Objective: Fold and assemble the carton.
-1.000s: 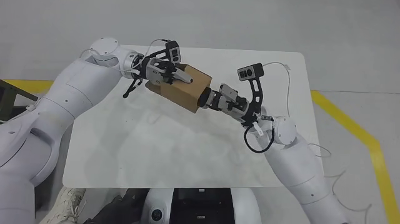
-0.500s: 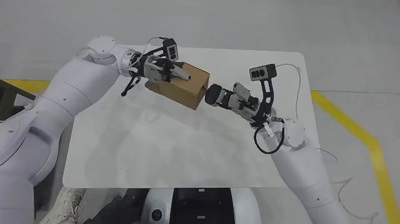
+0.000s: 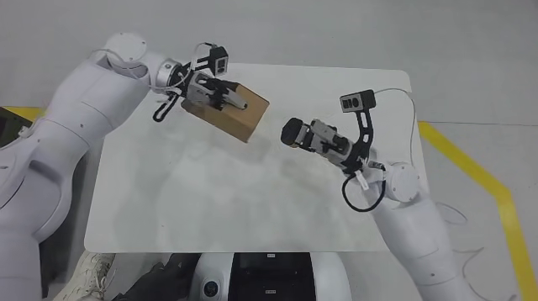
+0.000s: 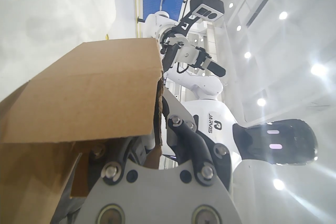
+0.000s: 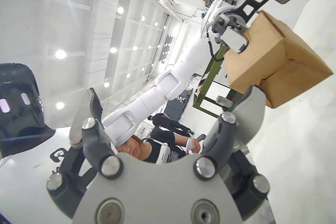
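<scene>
Pinches the carton [image 3: 227, 109] with the left gripper [image 3: 220, 97], clamped on one cardboard wall at the end nearest that arm. Shows one finger [image 4: 181, 110] outside that wall in the left wrist view, just beside the raw corrugated edge; hides the other behind the cardboard. Holds the right gripper [image 3: 290, 131] apart from the box, off its right-hand corner, spread wide with nothing between the fingers [image 5: 90, 101].

Reads as a plain brown box, squared up and tilted, one long face turned upward in the top view. Presents toward the right wrist camera an end face of the carton [image 5: 275, 64], closed by two flaps meeting along a seam. Stands open at the gripped end, a loose flap hanging below the wall in the left wrist view.

Hangs over the far-left part of the table [image 3: 252, 208], probably lifted clear of the surface, though no view settles whether a lower edge touches.

Runs off the frame edge in the left wrist view, lower side cut away. Shows part of its shadowed inside there. Loses one corner of the flapped end behind a right finger in the right wrist view.
</scene>
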Controlling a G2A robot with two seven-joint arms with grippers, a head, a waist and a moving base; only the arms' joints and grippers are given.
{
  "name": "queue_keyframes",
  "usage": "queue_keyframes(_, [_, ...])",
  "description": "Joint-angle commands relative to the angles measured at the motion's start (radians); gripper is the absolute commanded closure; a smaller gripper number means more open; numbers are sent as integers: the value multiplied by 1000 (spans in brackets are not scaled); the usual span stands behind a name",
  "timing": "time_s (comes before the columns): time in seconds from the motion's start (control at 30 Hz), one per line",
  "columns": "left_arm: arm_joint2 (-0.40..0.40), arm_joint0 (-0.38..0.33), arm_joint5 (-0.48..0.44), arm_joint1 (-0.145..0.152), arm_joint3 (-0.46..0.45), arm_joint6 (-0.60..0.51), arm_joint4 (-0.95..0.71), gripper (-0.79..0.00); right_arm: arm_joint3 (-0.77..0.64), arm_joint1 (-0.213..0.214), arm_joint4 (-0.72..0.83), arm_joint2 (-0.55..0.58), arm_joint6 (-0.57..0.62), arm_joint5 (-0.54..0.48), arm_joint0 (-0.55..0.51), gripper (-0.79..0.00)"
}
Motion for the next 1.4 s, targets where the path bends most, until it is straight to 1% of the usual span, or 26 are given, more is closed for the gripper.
queue_keyframes(0.0, [-1, -18, -14, -4, 2, 2, 79, 0, -9, 1, -65, -5, -19, 10, 1, -785])
queue_keyframes(0.13, [-6, -37, -25, -9, -38, 69, 214, 0, -25, 4, -200, -18, -58, 27, 1, -785])
queue_keyframes(0.27, [-22, -36, -16, -4, -85, 91, 280, 0, -39, 6, -361, -29, -124, 17, -4, -785])
queue_keyframes(0.43, [-32, -37, 15, 7, -150, 155, 422, 0, -44, 9, -459, -35, -170, 16, -11, -785])
queue_keyframes(0.53, [-31, -40, 63, 15, -207, 188, 528, 0, -53, 12, -489, -28, -192, 21, -24, -785])
queue_keyframes(0.63, [-29, -39, 147, 23, -277, 238, 636, 0, -65, 17, -497, -12, -199, 25, -44, -785])
queue_keyframes(0.73, [-23, -32, 222, 25, -344, 274, 712, 0, -75, 21, -493, 7, -223, 37, -67, -785])
queue_keyframes(0.8, [-4, -22, 275, 21, -413, 290, 790, 0, -84, 24, -478, 21, -228, 31, -86, -785])
queue_keyframes(0.93, [41, -3, 359, 2, -486, 319, 926, 0, -101, 31, -469, 43, -228, 16, -117, -785])
queue_keyframes(1.03, [70, 7, 402, -19, -496, 320, 985, 0, -112, 34, -469, 54, -230, 8, -135, -785])
queue_keyframes(1.07, [82, 12, 416, -32, -496, 322, 1008, 0, -116, 36, -469, 59, -232, 5, -143, -785])
queue_keyframes(1.23, [109, 21, 425, -78, -470, 308, 1059, 0, -126, 41, -466, 71, -238, -11, -166, -785])
queue_keyframes(1.33, [112, 32, 421, -103, -457, 310, 1102, 0, -127, 43, -465, 74, -243, -19, -172, -785])
queue_keyframes(1.37, [112, 36, 420, -109, -454, 309, 1112, -49, -127, 44, -465, 74, -244, -20, -173, -785])
